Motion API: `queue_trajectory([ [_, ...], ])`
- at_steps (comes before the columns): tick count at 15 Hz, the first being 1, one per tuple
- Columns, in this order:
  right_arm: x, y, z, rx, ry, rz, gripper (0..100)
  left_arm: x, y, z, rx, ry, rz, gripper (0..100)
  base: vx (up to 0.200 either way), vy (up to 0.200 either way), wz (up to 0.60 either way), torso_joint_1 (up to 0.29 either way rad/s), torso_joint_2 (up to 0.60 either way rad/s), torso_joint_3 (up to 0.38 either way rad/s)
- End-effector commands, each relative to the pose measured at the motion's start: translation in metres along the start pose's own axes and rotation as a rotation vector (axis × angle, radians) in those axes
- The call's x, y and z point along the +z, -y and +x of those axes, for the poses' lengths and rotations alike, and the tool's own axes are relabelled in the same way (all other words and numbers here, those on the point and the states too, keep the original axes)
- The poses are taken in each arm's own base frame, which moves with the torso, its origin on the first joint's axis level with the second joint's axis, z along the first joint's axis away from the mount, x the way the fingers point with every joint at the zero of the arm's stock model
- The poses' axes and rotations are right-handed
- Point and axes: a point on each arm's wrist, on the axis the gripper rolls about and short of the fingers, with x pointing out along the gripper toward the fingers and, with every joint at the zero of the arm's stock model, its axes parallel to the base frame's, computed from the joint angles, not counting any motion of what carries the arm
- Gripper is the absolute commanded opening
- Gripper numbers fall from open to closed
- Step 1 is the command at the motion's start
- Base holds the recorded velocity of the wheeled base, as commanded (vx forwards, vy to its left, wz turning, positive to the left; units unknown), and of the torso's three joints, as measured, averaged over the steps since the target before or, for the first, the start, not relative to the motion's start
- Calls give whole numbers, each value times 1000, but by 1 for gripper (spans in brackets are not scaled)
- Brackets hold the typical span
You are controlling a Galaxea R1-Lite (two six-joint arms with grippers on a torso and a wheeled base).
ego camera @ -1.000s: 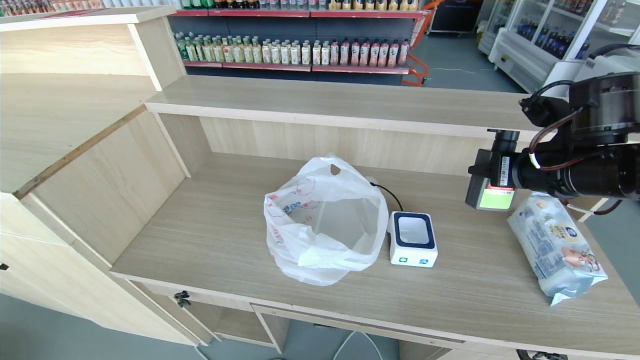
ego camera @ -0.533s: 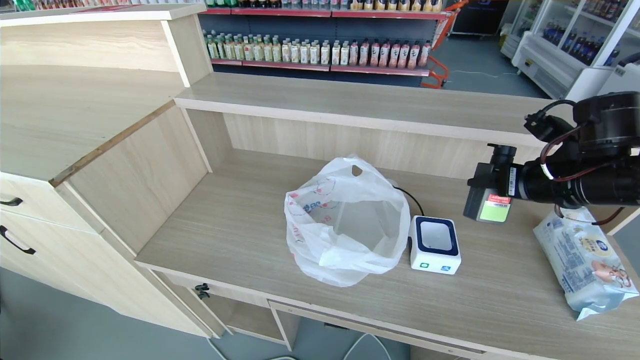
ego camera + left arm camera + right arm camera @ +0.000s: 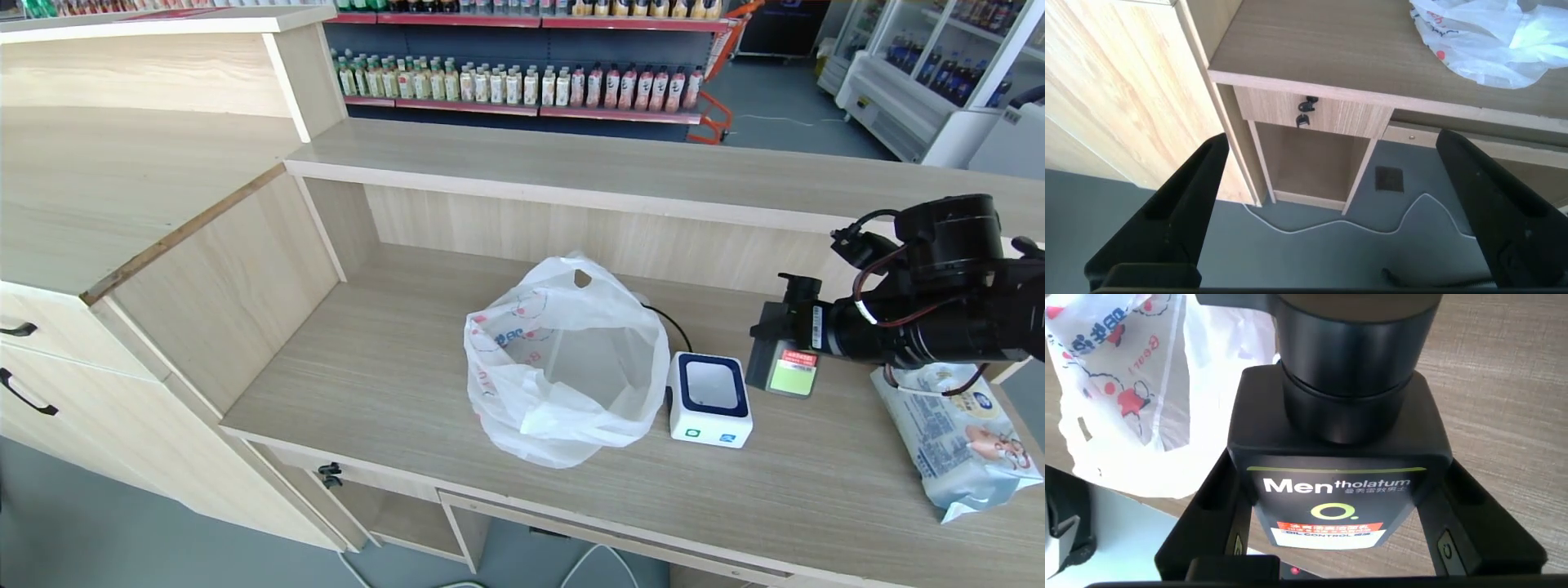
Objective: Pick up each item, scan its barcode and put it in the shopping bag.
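While the left gripper [image 3: 1331, 220] hangs open off the counter [image 3: 392, 384] edge, the shopping bag [image 3: 563, 367] gapes beside the scanner [image 3: 709, 398]. Just right of it, the right gripper [image 3: 1335, 531] clamps a black bottle [image 3: 782, 371]. Scanning step, I'd say: next, barcode over the window. Barcode's hidden, and the arm covers part of the wipes pack [image 3: 955, 433].

Bright, even light pours onto the counter [image 3: 424, 384] from above, and the shadows are soft: a pale band under the upper ledge [image 3: 571, 167], a faint patch beside the shopping bag [image 3: 563, 367], whose thin plastic glows nearly white. There's a pale sheen on the scanner [image 3: 710, 398] window and on the wipes pack [image 3: 955, 441]. Straight edges bow toward the head view's corners. Dimmer under the desk, the left gripper [image 3: 1331, 147] fingers are dark shapes, and a soft highlight sits on the black bottle [image 3: 1335, 498] cap
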Motion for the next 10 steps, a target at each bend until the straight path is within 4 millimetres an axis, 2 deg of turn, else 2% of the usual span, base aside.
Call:
queue_trajectory([
  [1, -4, 2, 7, -4, -22, 4, 0, 0, 0, 0, 0, -1, 0, 100, 0, 0, 0, 0, 0, 0],
  [7, -12, 5, 24, -1, -29, -1, 0, 0, 0, 0, 0, -1, 0, 100, 0, 0, 0, 0, 0, 0],
  [10, -15, 0, 29, 16, -28, -12, 0, 0, 0, 0, 0, -1, 0, 100, 0, 0, 0, 0, 0, 0],
])
